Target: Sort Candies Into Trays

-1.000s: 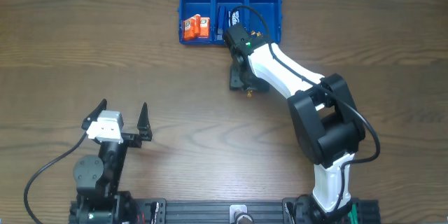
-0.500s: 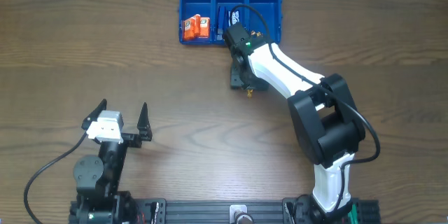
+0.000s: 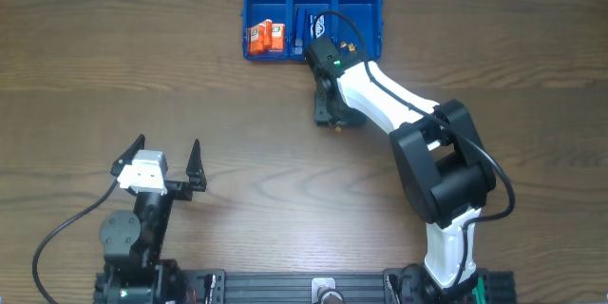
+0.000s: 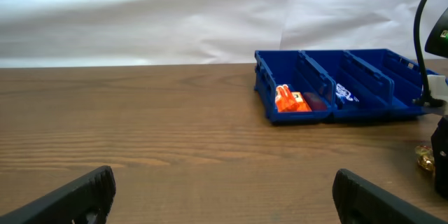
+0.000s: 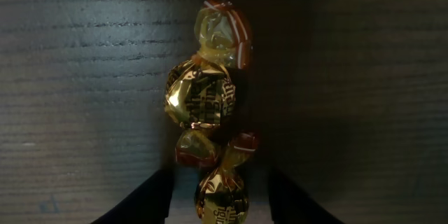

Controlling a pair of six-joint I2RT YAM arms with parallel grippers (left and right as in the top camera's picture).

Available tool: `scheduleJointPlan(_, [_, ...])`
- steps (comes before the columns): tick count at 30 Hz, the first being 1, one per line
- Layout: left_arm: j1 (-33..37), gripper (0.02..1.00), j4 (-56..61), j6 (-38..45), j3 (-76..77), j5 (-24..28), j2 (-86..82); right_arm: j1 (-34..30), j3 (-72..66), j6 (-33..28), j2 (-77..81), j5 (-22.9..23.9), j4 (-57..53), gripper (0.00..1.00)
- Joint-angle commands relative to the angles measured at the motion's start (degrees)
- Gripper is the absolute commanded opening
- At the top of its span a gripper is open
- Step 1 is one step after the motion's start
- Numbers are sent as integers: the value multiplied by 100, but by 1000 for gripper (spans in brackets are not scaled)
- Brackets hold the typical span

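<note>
Right gripper is hanging low over the table, fingers apart.
Gold-wrapped candy is lying between them, long axis pointing ahead.

Hardly stirs from a second ago to half a second ago. Then, over the last half second, stays all but still with the right gripper, remaining near the front wall of the blue tray. Keeps the wrist and its green light about where they were as well. Too slight to tell whether the gold candy at the fingertips shifts along.
</note>
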Motion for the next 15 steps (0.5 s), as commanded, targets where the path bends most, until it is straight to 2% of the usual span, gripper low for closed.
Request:
scheduleJointPlan(1, [17, 998, -201, 39, -105, 83, -37, -4, -74, 15, 90, 50, 2, 356])
scheduleJointPlan(9, [17, 998, -199, 39, -105, 83, -37, -4, -74, 15, 90, 33, -7, 200])
scheduleJointPlan(15, [17, 996, -199, 39, -105, 83, -37, -4, -72, 15, 28, -13, -72, 150])
